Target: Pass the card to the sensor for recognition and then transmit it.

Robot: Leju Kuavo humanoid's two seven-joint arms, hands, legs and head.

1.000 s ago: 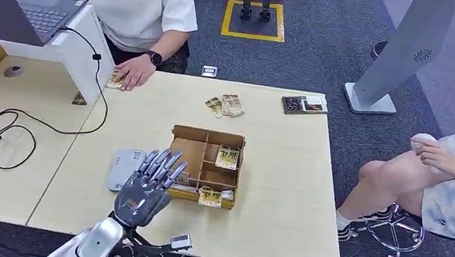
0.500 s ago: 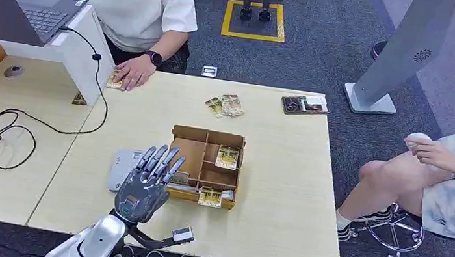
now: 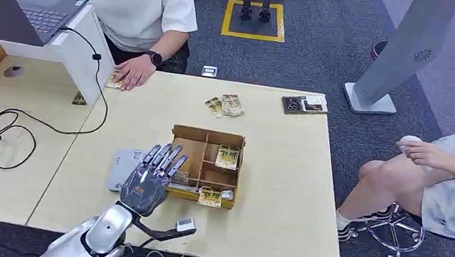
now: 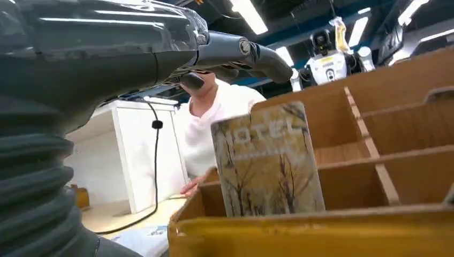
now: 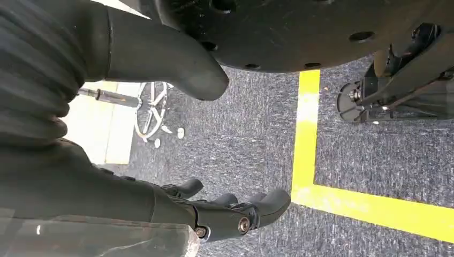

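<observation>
Right now the left hand (image 3: 152, 178) is seen over the near-left corner of the divided box (image 3: 204, 165), fingers spread wide and nothing held between them. Part of the box's left side is covered by that hand in the head view, so the nearest left compartment can only partly be made out there. From the left wrist view a card (image 4: 266, 160) printed with "HOTEL" is found standing upright in that near compartment, its lower edge hidden behind the yellow front wall. Two more cards are seen in the box, one in the back right compartment and one at the front edge. The grey sensor (image 3: 123, 168) is partly hidden beside the hand, on the table (image 3: 282, 194). The right hand (image 5: 214, 211) hangs over the carpet, fingers loosely apart, holding nothing.
</observation>
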